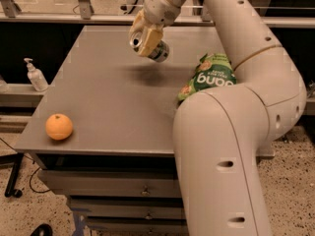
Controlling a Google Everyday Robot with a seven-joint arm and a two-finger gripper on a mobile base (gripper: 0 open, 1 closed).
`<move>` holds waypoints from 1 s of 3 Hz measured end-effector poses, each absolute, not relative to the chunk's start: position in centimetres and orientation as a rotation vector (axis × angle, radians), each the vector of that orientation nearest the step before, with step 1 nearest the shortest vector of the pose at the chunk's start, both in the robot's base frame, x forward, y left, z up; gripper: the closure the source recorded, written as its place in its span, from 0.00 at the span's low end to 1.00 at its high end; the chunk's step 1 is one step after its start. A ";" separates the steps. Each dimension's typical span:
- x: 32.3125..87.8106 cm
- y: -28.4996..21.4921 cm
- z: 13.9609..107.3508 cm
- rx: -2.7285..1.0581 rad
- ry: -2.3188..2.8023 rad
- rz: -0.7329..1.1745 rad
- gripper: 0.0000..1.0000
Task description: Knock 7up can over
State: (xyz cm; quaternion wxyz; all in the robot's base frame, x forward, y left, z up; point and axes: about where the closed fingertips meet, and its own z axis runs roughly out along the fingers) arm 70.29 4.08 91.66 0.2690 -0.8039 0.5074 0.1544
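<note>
the 7up can [156, 50] is being pinched between the two yellowish fingers [150, 33] of the gripper [146, 37]. the can is being held up in the air, just to the left of the green snack bag [209, 75] and a little farther back. it is being tipped over on a slant, with its silver top turned up and to the left. a dark shadow is being thrown on the grey table [98, 102], left of the bag, so the can is not touching the table.

the job is looking partly done. the can is already being leaned over, but it is not lying on the table yet. most likely it is waiting to be put down on its side and let go, on the bare part left of the bag.

white letters are being shown upside down on the bag. they seem to spell "dang", but that is only a guess. small pictures are being shown around them. no words can be read on the can, only green and silver with a bit of red.

an orange [59, 127] is being left alone far to the left of the bag, near the front edge. a pump bottle [35, 76] is being kept even farther left, off the table.
</note>
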 end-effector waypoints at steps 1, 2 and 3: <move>69.1 4.5 90.4 -2.350 1.271 0.311 1.00; 67.6 4.9 88.8 -2.471 1.193 0.267 1.00; 65.6 5.0 87.2 -2.554 1.132 0.279 1.00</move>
